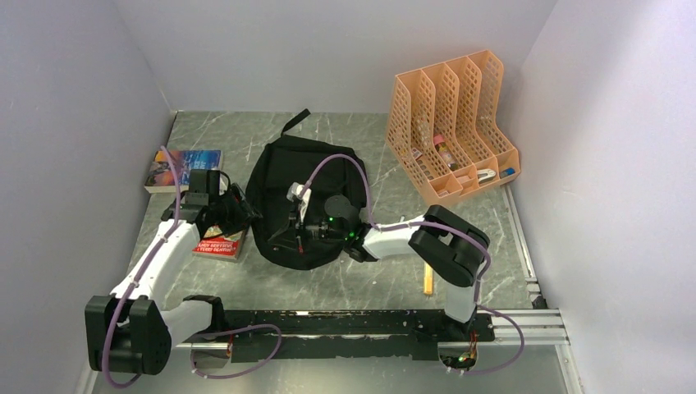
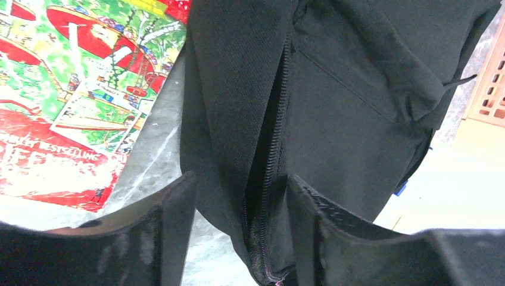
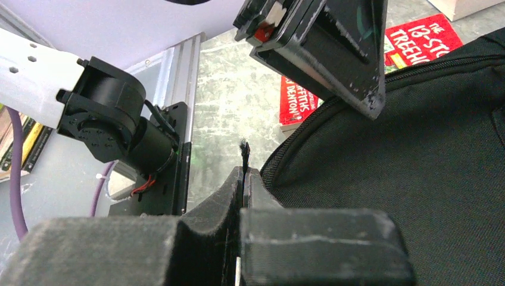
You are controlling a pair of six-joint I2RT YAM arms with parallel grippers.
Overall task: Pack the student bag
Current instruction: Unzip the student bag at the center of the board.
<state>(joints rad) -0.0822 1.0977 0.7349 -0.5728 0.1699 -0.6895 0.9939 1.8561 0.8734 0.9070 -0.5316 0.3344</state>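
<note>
The student bag (image 1: 283, 172) lies flat on the grey marbled table (image 1: 353, 283), and both arms reach in over it.

The right gripper (image 1: 289, 234) sits on the near part of the bag. In its own camera the fingers are pressed tight together (image 3: 243, 176). A thin black tab (image 3: 244, 149) pokes up from between their tips, so it is pinching that. I cannot tell whether the tab is the zip's pull. Just beyond those tips the bag's zipper (image 3: 417, 68) curves away along the rim of the black fabric (image 3: 417, 190).

The left gripper (image 1: 234, 212) hangs at the bag's edge, across from the right one. Its fingers (image 2: 170, 232) stand spread (image 2: 241, 185), one on each side of the zipper (image 2: 275, 137), with a fold of the bag (image 2: 351, 119) lying between them. The teeth there are parted into a narrow slit. I cannot tell whether either finger touches the cloth.

Just outside the left gripper, on the side away from the bag, a book with a red cover (image 1: 220, 245) (image 2: 71, 101) lies flat on the table, close beside the bag. The right wrist camera shows it beyond the bag's rim (image 3: 424, 40). Further out past the left gripper lies a second book (image 1: 185, 168).

Well beyond the right arm, an orange mesh file organiser (image 1: 451, 115) (image 2: 485, 83) stands against the back wall. A small wooden stick (image 1: 428, 279) lies near that arm's elbow.
</note>
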